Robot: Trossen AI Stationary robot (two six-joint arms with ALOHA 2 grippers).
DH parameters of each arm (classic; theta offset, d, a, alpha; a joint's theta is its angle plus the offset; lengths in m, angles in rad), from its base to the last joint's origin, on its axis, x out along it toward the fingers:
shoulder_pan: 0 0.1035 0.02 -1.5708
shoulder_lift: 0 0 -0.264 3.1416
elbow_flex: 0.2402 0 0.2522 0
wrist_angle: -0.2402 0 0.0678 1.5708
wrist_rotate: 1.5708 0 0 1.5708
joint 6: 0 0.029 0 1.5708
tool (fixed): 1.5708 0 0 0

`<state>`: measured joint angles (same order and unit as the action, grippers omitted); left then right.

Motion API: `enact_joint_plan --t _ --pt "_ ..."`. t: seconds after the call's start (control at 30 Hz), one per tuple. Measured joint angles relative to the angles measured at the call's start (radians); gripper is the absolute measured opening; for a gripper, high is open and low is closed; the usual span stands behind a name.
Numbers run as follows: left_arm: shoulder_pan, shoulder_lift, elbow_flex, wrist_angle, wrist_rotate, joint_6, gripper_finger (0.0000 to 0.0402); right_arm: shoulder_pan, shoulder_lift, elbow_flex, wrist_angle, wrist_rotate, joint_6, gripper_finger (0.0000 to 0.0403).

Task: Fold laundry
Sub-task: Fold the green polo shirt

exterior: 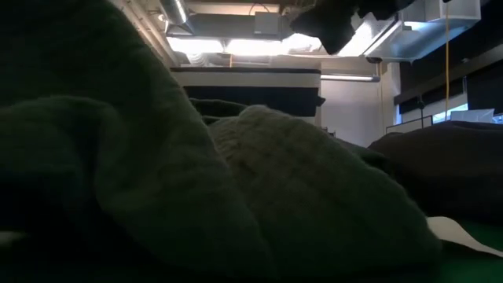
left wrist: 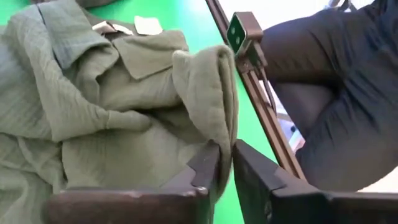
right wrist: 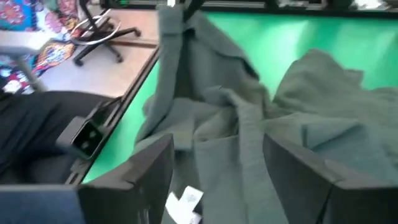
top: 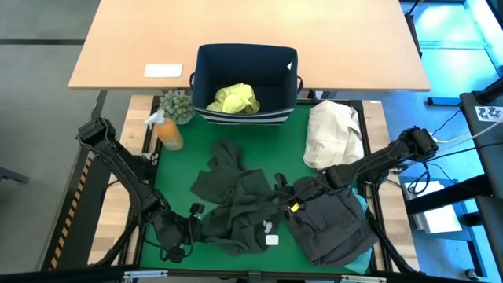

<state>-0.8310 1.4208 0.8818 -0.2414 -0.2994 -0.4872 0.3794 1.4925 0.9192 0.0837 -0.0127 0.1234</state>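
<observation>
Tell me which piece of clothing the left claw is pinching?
The dark olive garment. The left gripper pinches its folded edge; the charcoal grey one lies to the right.

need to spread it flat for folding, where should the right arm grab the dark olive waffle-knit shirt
Best guess: the free edge of the dark olive waffle-knit shirt nearest the right gripper, approached from the right side, low over the green mat. The shirt lies crumpled mid-mat and the left gripper already pinches a fold on its near-left edge, so an opposite hold would let the two arms pull it open.
</observation>
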Motion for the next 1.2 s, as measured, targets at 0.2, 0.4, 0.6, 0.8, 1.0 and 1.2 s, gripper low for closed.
enact_joint_plan --t 0.2,0.4,0.6,0.8,1.0,1.2 --pt "0.000 0.000 0.000 0.006 -0.006 -0.006 0.0085 0.000 0.000 0.001 0.045 0.004 -0.027 0.0244" --pt "0.010 0.000 0.000 0.006 -0.134 -0.011 0.0124 0.000 0.000 0.001 0.050 0.033 -0.042 0.0243" --pt "0.020 0.000 0.000 0.006 -0.149 -0.026 0.0133 0.000 0.000 0.001 0.052 0.040 -0.045 0.0243" --pt "0.021 0.000 0.000 0.005 -0.217 -0.020 0.0134 -0.001 0.044 0.002 0.124 0.039 -0.057 0.0243" --pt "0.026 0.000 0.001 0.007 -0.316 -0.005 0.0134 -0.001 0.131 0.026 0.159 0.033 -0.080 0.0243" --pt "0.029 0.000 0.001 0.007 -0.348 -0.008 0.0134 -0.001 0.232 0.116 0.158 -0.006 -0.132 0.0243"
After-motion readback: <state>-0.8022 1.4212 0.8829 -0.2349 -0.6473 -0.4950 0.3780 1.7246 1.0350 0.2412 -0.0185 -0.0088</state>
